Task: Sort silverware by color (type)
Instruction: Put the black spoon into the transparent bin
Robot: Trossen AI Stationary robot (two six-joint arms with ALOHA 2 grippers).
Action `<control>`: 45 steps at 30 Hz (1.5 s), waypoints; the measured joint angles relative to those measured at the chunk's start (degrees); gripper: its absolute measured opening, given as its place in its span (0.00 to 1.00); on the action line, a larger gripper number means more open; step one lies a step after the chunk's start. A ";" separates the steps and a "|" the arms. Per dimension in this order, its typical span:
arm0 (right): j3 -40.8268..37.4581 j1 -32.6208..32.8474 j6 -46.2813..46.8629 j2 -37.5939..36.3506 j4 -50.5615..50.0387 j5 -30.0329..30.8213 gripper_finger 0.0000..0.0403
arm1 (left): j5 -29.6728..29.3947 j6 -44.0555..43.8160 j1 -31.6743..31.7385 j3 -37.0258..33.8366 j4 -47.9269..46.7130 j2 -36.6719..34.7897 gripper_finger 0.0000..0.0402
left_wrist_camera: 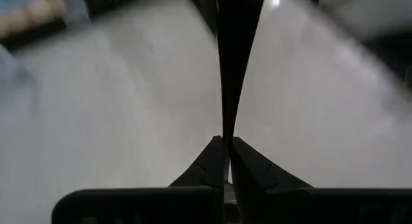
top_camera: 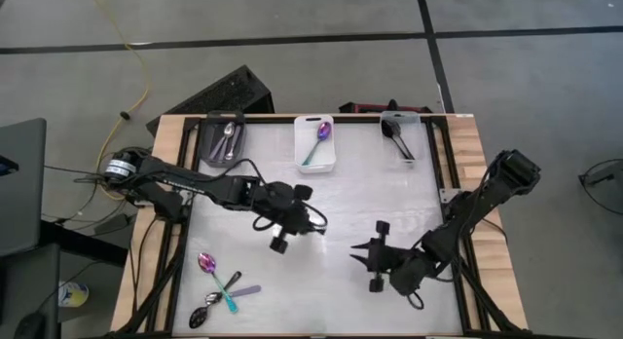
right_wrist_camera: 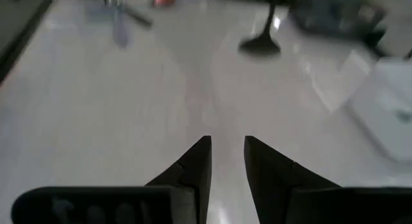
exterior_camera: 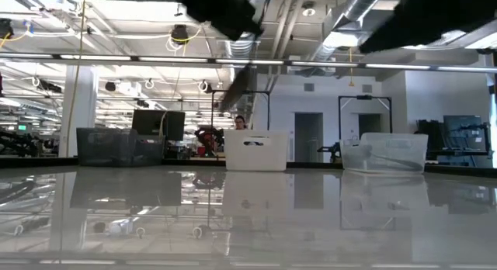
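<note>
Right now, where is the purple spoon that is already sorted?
In the high view, the purple spoon lies in the white middle bin at the table's far edge.

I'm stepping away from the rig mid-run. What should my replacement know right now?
Left gripper: shut on a black spoon, raised above mid-table.
Right gripper: open, empty, waiting on the table's right side.
Done: silver spoons in the dark bin, a purple spoon in the white bin, a black spoon in the clear bin.
Left: drop the held spoon, then sort the spoon pile at the front left.
</note>
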 joint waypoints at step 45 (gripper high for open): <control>-5.03 -18.72 -37.74 -0.02 35.76 -17.37 0.48 | -5.39 3.75 -0.83 -0.32 14.23 0.35 0.00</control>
